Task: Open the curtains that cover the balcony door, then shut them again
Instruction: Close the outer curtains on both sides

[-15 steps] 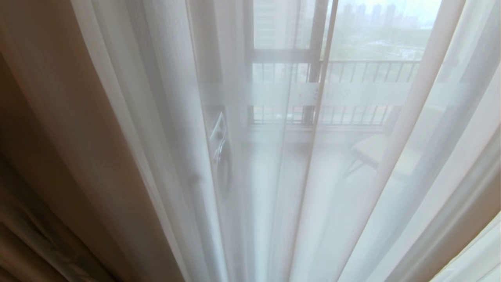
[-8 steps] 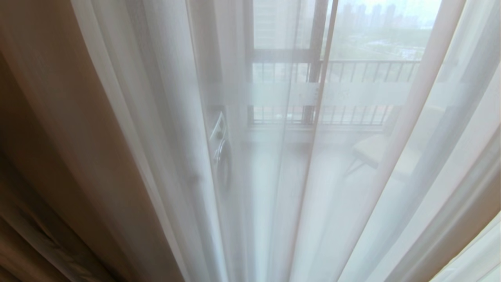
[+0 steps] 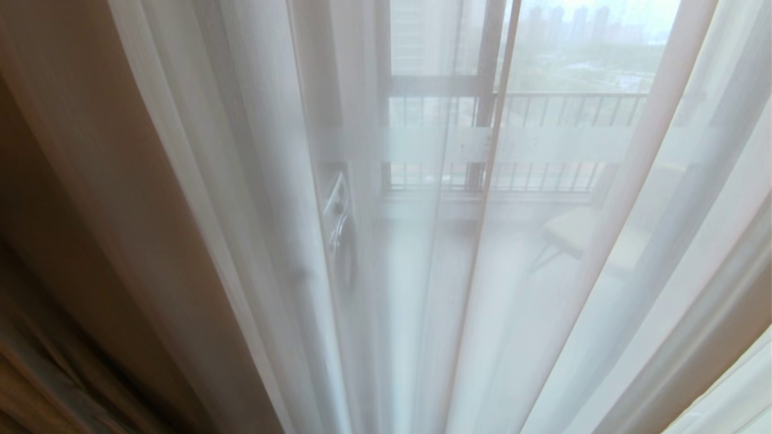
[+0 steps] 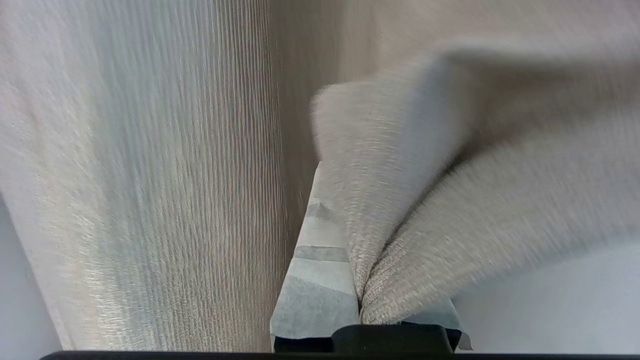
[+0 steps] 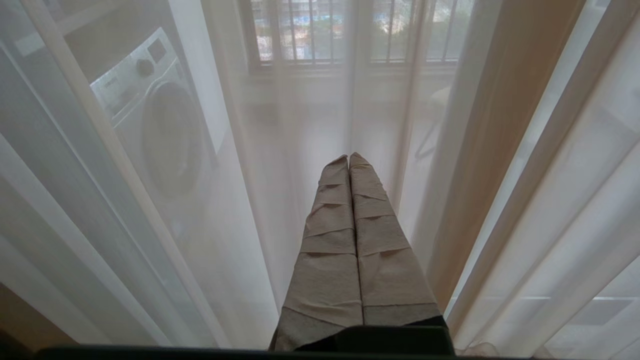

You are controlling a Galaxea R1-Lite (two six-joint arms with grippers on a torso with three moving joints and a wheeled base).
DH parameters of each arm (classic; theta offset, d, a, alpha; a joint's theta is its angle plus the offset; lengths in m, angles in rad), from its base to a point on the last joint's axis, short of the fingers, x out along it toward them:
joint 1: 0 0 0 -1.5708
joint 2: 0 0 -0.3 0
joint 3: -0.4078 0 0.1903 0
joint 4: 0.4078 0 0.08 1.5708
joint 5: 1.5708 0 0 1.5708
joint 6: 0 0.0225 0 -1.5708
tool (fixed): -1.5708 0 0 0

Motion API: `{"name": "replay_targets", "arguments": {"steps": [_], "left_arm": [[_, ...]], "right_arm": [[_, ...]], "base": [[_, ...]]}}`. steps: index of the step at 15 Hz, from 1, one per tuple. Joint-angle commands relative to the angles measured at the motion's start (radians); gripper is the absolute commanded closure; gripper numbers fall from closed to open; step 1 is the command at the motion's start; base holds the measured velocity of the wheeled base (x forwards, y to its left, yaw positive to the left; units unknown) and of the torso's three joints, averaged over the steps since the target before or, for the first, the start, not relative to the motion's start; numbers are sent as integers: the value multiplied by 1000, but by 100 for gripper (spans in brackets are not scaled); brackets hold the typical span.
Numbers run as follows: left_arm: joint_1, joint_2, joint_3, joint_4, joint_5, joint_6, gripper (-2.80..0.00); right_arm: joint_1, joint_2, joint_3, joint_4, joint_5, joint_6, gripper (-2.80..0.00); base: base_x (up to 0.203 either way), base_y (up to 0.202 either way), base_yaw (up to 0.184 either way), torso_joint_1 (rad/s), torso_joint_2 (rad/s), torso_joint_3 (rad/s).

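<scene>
You are looking at the curtains in 2 layers. In the head view, 1 opaque beige drape (image 3: 78, 199) is hanging at the far left, and the white sheers (image 3: 253, 199) are spreading across everything to its right, falling in long pleats. 1 more beige strip is showing at the lower right edge, between sheer folds.

The balcony door (image 3: 490, 108) is sitting behind the sheers, seen only through them: 1 dark upright frame member near the middle, with 1 frosted white band (image 3: 543, 144) crossing it. Farther out you are seeing 1 barred railing (image 3: 567, 108), 1 washing machine (image 3: 339, 232) on the left of the balcony, and 1 chair (image 3: 573, 232) on the right.

Neither arm is appearing in the head view.

Your left gripper (image 4: 361, 280) is pinching 1 fold of the woven beige drape between its 2 taped fingers (image 4: 315, 280); the cloth is bunching out of the clamp, and the rest of the drape is hanging flat just beside it.

Your right gripper (image 5: 349, 165) is pointing at the sheers with its 2 taped fingers (image 5: 325, 250) pressed together, nothing between them. It is sitting near the fabric; whether the tips are touching it you cannot tell. Through the sheers it is also showing the washing machine and the railing bars.
</scene>
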Motion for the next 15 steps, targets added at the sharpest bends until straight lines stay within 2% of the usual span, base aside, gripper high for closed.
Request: {"name": "replay_targets", "arguments": {"steps": [1,5,10,15], "left_arm": [[0,-76,41,2,-1,-4,0],[1,-190,162,16,-18,-22,0],[-6,-334,319,16,-80,-34,0],[-98,-467,432,17,-110,-48,0]], "right_arm": [[0,0,0,0,0,0,0],[0,0,0,0,0,0,0],[0,0,0,0,0,0,0],[0,0,0,0,0,0,0]], "base": [[0,0,0,0,0,0],[0,0,0,0,0,0],[0,0,0,0,0,0],[0,0,0,0,0,0]]}}
